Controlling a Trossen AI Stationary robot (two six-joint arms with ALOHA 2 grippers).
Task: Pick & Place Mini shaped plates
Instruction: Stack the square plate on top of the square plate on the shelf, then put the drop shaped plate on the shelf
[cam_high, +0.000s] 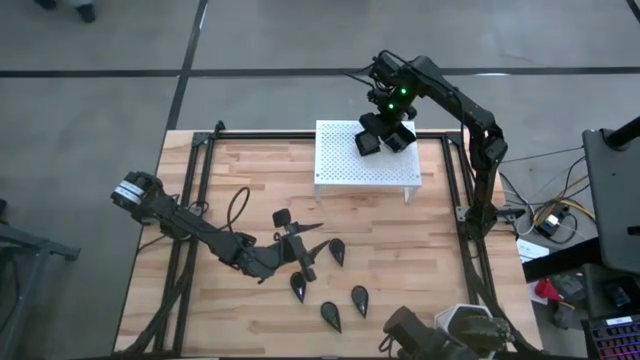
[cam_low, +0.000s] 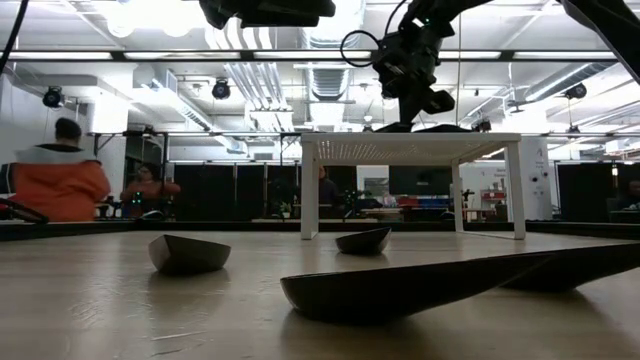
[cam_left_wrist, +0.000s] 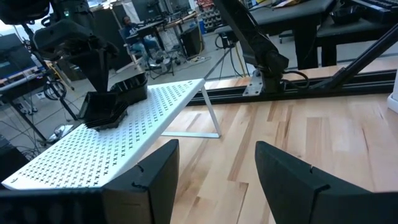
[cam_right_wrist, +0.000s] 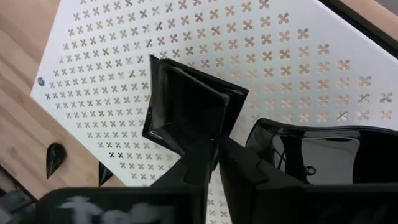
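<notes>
A white perforated stand (cam_high: 340, 165) stands at the table's far side. Two square black plates are on its far right part: one (cam_right_wrist: 186, 109) with my right gripper (cam_right_wrist: 217, 163) shut on it, and a second, glossy one (cam_right_wrist: 311, 149) beside it. Several teardrop plates (cam_high: 337, 250) (cam_high: 298, 287) (cam_high: 330, 315) lie on the wood near the front. My left gripper (cam_left_wrist: 217, 180) is held open above the wood among the teardrop plates, with nothing between its fingers. My right gripper pinches the square plate's rim at the corner nearest it (cam_right_wrist: 208, 148) between its two fingers. The fingers come from above, slanting steeply down. The plate is tilted, and its far side (cam_left_wrist: 102, 118) rests on the stand's top.
A white pot with a plant (cam_high: 470, 325) stands at the front right corner. A black frame rail (cam_high: 200, 190) runs along the table's left side. People sit in the room behind (cam_low: 62, 180). Bare wood lies between the stand and the teardrop plates.
</notes>
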